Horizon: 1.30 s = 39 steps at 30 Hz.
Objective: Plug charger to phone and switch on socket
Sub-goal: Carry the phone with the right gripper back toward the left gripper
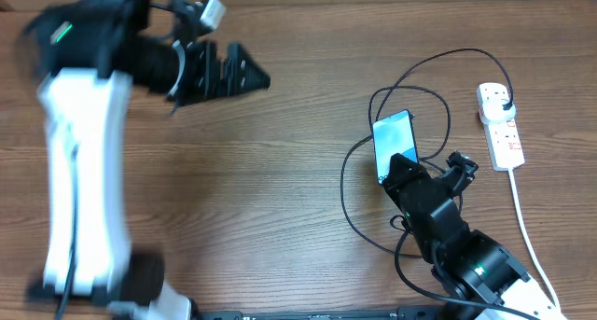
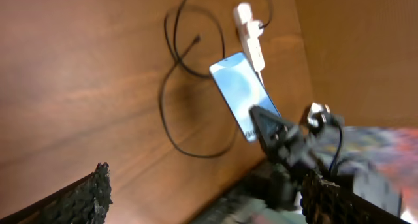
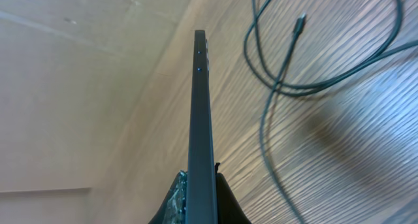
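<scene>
The right tool (image 1: 401, 168) is clamped on the near end of the phone (image 1: 393, 138). It holds the phone tipped up off the tabletop (image 1: 280, 189), which leaves the far end free, probably so the left tool can take hold of it. From the right wrist the phone shows edge-on between the fingers.

The charger (image 1: 342, 185) loops loosely around the phone. Its connector tip (image 3: 300, 21) lies unplugged on the wood near the phone's far end. The plug head (image 1: 505, 104) sits in the socket (image 1: 504, 143), off to the phone's right.

The left arm is raised, well apart from the phone. Its wrist is bent so that the left tool (image 1: 244, 73) points toward the phone, jaws wide apart and empty, likely ready to take the phone.
</scene>
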Motion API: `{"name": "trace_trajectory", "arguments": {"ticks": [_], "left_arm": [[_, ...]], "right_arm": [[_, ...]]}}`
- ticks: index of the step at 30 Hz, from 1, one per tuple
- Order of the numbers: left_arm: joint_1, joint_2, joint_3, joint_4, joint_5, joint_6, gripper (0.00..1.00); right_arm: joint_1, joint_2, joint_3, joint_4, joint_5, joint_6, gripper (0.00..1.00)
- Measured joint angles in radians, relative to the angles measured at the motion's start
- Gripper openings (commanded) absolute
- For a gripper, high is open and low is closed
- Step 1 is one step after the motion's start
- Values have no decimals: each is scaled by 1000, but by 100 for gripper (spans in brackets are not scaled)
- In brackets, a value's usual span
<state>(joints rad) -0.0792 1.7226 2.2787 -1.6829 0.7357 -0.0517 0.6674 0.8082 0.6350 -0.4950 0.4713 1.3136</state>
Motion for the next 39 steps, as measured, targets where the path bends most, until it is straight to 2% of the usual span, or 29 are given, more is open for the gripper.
{"name": "trace_trajectory", "arguments": {"ticks": [4,8,13,16,19,22,25,27,35,39], "left_arm": [[-51,-279,-28,2,-146,-1,100],[-54,-548,-203,29,-293,-59,99],[-54,-829,-603,230,-421,-182,100],[-54,-969,-903,403,-460,-328,100],[-54,-1059,-1178,627,-431,-505,100],[-54,-1073,-1404,900,-336,-646,99],[-54,-1015,-1595,1279,-196,-812,99],[-54,-951,-1667,1434,-124,-929,100],[-54,-697,-1721,1715,105,-1288,100],[-54,-594,-1721,1759,193,-1416,94]], "right_arm": [[0,-9,-2,5,-32,26,4],[0,-9,-8,24,-67,38,4],[0,-9,-23,88,-114,44,4],[0,-9,-41,108,-146,52,4],[0,-9,-52,112,-177,70,4],[0,-5,-56,145,-217,85,4],[0,23,-58,228,-290,96,4],[0,63,-58,292,-350,112,4],[0,289,-58,526,-525,161,4],[0,401,-58,636,-662,219,4]]}}
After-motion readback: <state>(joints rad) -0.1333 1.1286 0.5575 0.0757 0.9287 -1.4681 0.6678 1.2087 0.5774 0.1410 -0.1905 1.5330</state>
